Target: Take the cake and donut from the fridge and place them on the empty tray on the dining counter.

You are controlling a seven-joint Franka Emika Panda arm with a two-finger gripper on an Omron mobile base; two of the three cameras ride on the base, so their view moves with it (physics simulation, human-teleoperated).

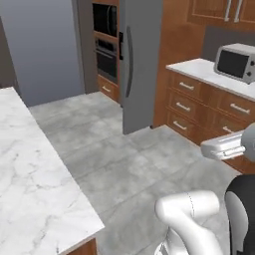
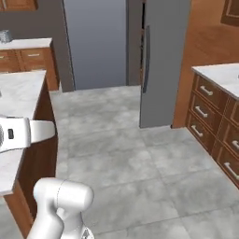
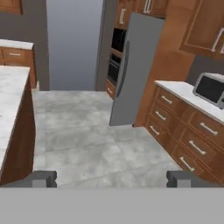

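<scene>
We stand well apart from the tall grey fridge (image 3: 131, 70) with our claw (image 3: 111, 178) wide open and empty, cake and donut not visible to us, so driving closer we could hit the white marble desk (image 1: 35, 164) beside us.

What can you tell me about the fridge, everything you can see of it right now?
The fridge is a tall appliance with smooth grey, metal-looking faces, standing upright on the grey tiled floor. A long dark vertical handle runs down the door facing the camera. It stands at the end of the wooden drawer cabinets, against the wood panel beside them. In the right base view there is a dark strip along the door's left edge, but that is the built-in microwave and oven beyond the fridge. Its inside is hidden, and nothing grips it.
</scene>
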